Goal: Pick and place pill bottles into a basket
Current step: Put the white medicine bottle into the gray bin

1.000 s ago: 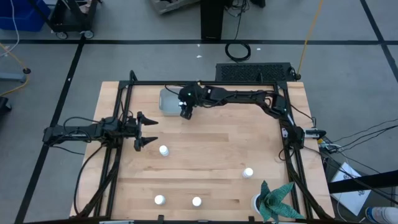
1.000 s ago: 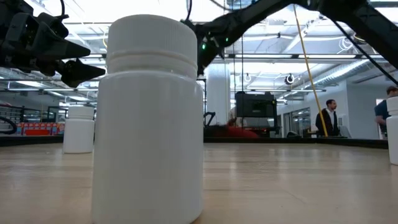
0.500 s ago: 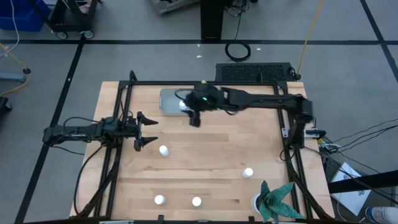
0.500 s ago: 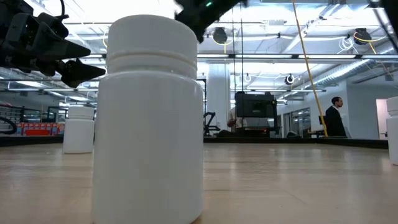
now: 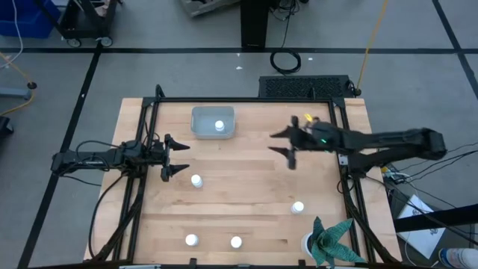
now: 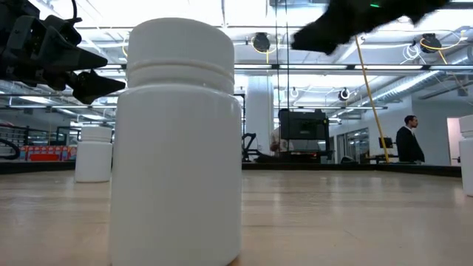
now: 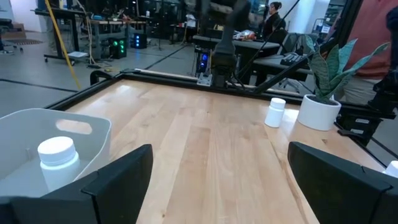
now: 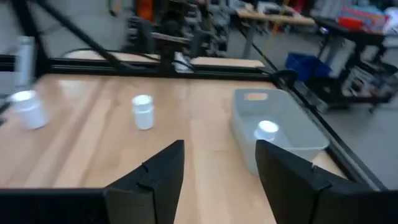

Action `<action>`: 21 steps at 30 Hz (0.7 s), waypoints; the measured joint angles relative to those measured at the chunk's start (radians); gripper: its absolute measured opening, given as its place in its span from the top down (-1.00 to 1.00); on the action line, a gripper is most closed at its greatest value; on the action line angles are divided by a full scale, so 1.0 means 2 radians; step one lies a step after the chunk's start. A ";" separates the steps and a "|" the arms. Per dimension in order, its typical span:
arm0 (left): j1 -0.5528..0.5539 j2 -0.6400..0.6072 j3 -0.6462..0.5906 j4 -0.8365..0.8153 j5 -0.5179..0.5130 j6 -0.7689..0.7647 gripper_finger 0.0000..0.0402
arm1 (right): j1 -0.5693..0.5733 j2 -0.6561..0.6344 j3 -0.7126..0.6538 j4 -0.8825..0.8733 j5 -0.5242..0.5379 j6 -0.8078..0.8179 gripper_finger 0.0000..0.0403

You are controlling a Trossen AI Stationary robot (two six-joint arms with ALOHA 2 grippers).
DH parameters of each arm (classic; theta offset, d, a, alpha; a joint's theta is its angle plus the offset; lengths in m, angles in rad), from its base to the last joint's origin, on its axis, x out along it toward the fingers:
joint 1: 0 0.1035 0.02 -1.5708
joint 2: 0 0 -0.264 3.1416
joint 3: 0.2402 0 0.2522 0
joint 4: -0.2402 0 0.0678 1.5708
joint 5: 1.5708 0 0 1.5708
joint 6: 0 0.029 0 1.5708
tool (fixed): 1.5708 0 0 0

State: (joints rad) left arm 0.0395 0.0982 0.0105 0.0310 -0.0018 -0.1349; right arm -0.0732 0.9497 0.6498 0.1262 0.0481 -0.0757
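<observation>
One bottle in the basket, four left on the table.

The basket [image 5: 213,122] at 12 o'clock holds one bottle [image 5: 219,126]. Send your empty, spread right gripper [image 5: 287,146] to the bottle at 4 o'clock [image 5: 298,207], dropping straight over its cap. Left gripper [image 5: 176,155] waits, fingers apart, at 9 o'clock.

Low view: the right gripper [image 6: 325,33] shows only as a dark blurred shape at upper right, its fingers indistinct. The near pill bottle [image 6: 177,140] hides the table's middle; another bottle [image 6: 465,166] is cut by the right edge. Left wrist view: a bottle [image 7: 392,167] is clipped at lower right.
</observation>
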 joint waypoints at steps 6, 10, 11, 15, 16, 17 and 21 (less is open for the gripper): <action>0.000 0.000 0.000 0.000 0.000 0.000 -0.88 | 0.036 -0.118 -0.137 0.047 0.000 0.019 0.05; 0.000 0.000 0.000 0.001 0.000 0.000 -0.88 | 0.054 -0.177 -0.198 0.069 0.004 0.026 0.05; 0.000 0.000 0.000 0.001 0.000 0.000 -0.88 | 0.057 -0.188 -0.208 0.070 0.011 0.026 0.05; 0.000 0.000 0.000 0.001 0.000 0.000 -0.88 | 0.069 -0.233 -0.228 0.045 0.051 0.024 0.05; 0.000 0.000 0.000 0.001 0.000 0.000 -0.88 | 0.071 -0.245 -0.229 0.031 0.056 0.024 0.05; 0.000 0.000 0.000 0.002 0.000 0.000 -0.88 | 0.072 -0.256 -0.231 0.019 0.057 0.024 0.05; 0.000 0.000 0.000 0.002 0.000 -0.010 -0.88 | 0.077 -0.304 -0.246 -0.001 0.055 0.029 0.05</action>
State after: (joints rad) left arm 0.0395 0.0982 0.0105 0.0345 -0.0020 -0.1549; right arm 0.0818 0.3424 0.1585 0.1241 0.1577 -0.0183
